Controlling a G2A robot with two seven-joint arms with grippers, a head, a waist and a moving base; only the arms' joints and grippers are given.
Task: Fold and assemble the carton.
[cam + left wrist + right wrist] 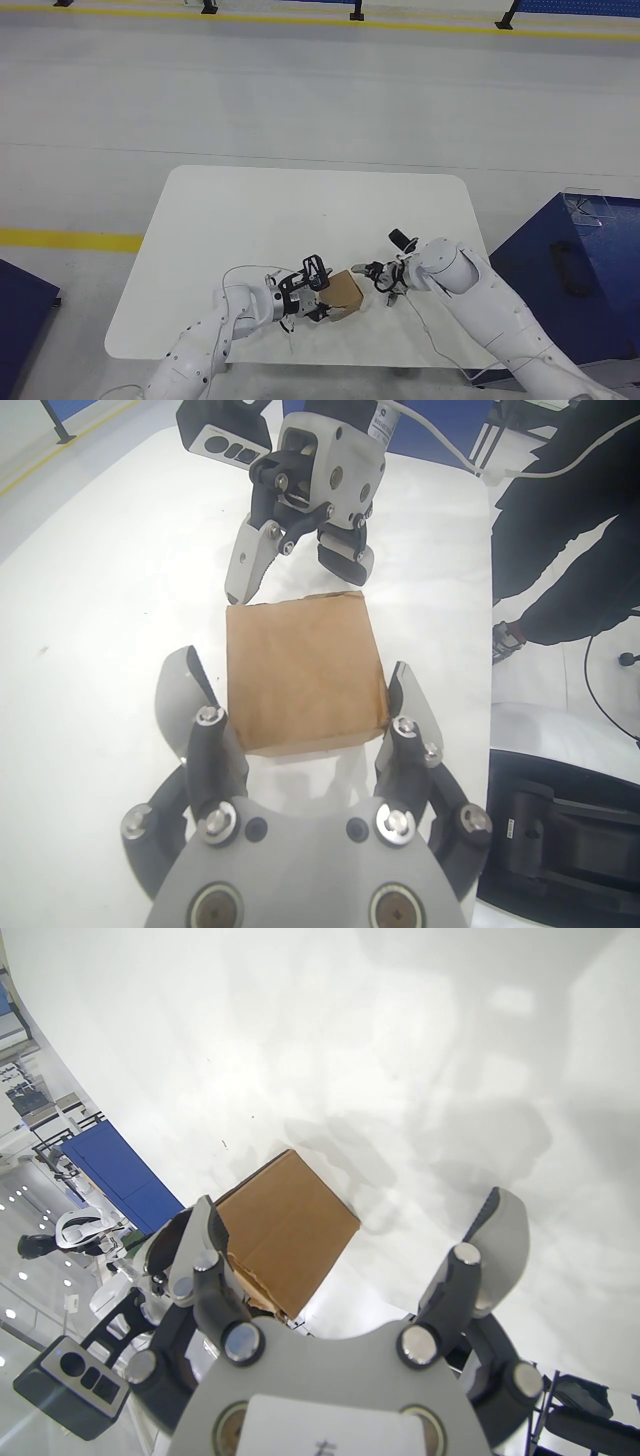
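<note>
Left gripper [295,657] spread astride the carton [345,290] near the table's [300,210] front edge, right gripper [292,587] spread at its far side; it looks folded shut, frayed corner though, so probably only final pressing left.

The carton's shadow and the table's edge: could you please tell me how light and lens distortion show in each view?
Left wrist view: the carton casts a soft shadow on the table toward the left tool. Right wrist view: the table's edge bows, wide-angle distortion. Top view: even light, faint shadow.
</note>
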